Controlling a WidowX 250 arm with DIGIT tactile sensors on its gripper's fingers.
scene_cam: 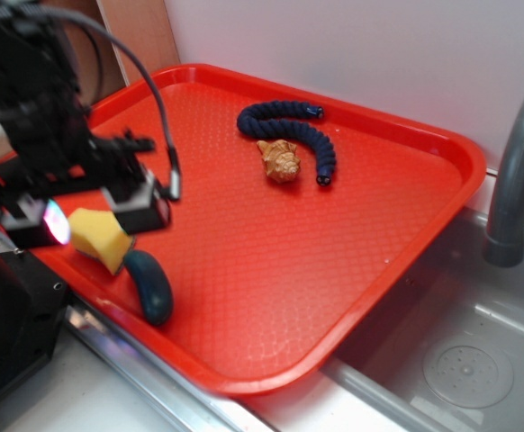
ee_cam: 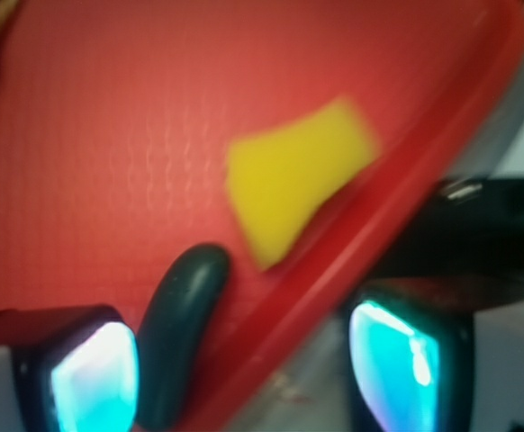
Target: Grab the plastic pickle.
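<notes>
The plastic pickle (scene_cam: pixel 149 286) is a short dark teal-green piece lying on the red tray (scene_cam: pixel 271 270) near its front-left rim, touching the yellow sponge (scene_cam: pixel 100 236). My gripper (scene_cam: pixel 95 216) hovers over the sponge and the tray's left edge, open and empty. In the wrist view the pickle (ee_cam: pixel 181 337) lies just inside the left finger (ee_cam: pixel 91 382). The right finger (ee_cam: pixel 397 360) is beyond the tray rim (ee_cam: pixel 406 225). The gripper (ee_cam: pixel 244 373) holds nothing. The view is blurred.
A dark blue twisted rope (scene_cam: pixel 289 130) and a small brown shell-like piece (scene_cam: pixel 280 160) lie at the tray's far side. The yellow sponge (ee_cam: pixel 293 175) sits against the rim. A grey faucet (scene_cam: pixel 519 162) and a metal sink (scene_cam: pixel 460 360) are to the right.
</notes>
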